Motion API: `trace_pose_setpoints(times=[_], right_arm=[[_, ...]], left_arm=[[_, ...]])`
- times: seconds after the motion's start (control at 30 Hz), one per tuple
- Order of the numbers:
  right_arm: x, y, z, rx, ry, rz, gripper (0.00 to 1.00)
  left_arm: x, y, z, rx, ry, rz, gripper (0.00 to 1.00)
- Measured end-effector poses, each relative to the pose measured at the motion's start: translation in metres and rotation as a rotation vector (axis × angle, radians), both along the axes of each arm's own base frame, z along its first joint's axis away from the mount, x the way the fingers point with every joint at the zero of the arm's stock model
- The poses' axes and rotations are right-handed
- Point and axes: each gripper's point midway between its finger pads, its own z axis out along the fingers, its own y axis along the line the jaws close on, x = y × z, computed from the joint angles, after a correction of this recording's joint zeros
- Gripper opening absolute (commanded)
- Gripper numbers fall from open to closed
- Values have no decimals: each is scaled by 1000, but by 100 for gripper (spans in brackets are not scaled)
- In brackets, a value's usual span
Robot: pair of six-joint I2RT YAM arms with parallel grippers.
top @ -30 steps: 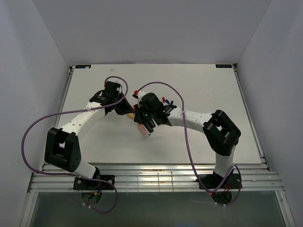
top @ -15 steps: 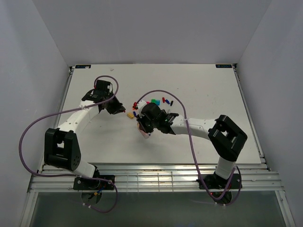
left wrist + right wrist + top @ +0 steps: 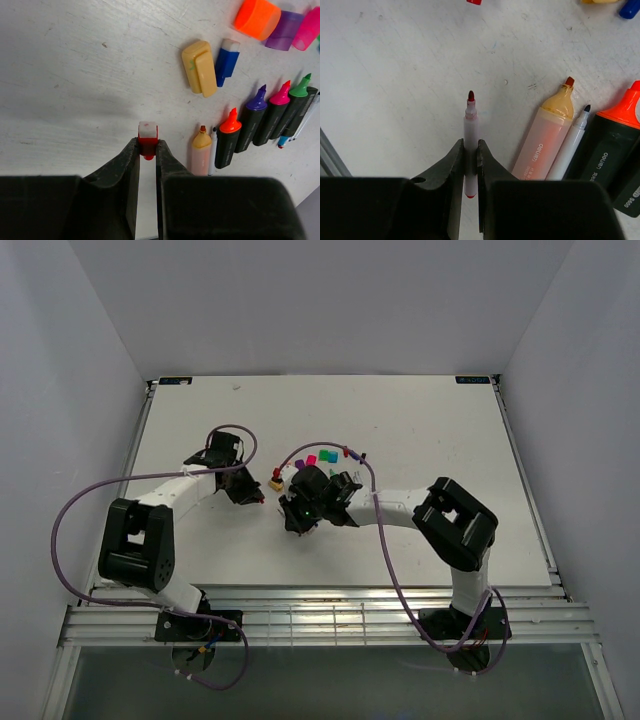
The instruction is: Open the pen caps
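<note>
Place: a robot test cell in a lab
Walls: plain white panels (image 3: 90, 360) box the work surface in on three sides; nothing hangs on them
Table: a flat white tabletop (image 3: 430, 420); the wrist views show it scuffed and scratched
Near edge: metal rails (image 3: 330, 618) run across the front; two arm bases (image 3: 195, 628) are bolted there
Cabling: purple cables (image 3: 53, 545) loop openly along the arms
</note>
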Motion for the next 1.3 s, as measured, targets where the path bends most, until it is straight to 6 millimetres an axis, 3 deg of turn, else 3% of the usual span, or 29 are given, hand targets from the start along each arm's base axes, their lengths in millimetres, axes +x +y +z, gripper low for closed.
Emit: trace_pose_setpoints(times=[0.13, 0.43, 0.77, 0.9, 1.13, 1.17, 1.2, 1.3], right_arm=[[3, -4, -19, -42, 10, -18, 20], [16, 2, -16, -49, -25, -43, 42], [22, -4, -12, -76, -59, -58, 51], [24, -11, 15, -67, -91, -79, 64], [27, -48, 109, 15, -213, -217, 96], [26, -58, 116, 20, -226, -244, 98], [23, -67, 119, 17, -228, -266, 97], [10, -109, 109, -36, -212, -359, 95]], left_arm=[[2, 0, -11, 7, 17, -3, 6], [2, 2, -33, 29, 61, -6, 49], [6, 2, -29, 30, 38, -3, 66], [5, 2, -17, 31, 5, -8, 71], [6, -14, 34, 1, -146, -50, 74], [5, -17, 37, -7, -156, -60, 77], [4, -22, 40, -16, -162, -74, 98], [-1, -34, 41, -36, -161, -108, 98]])
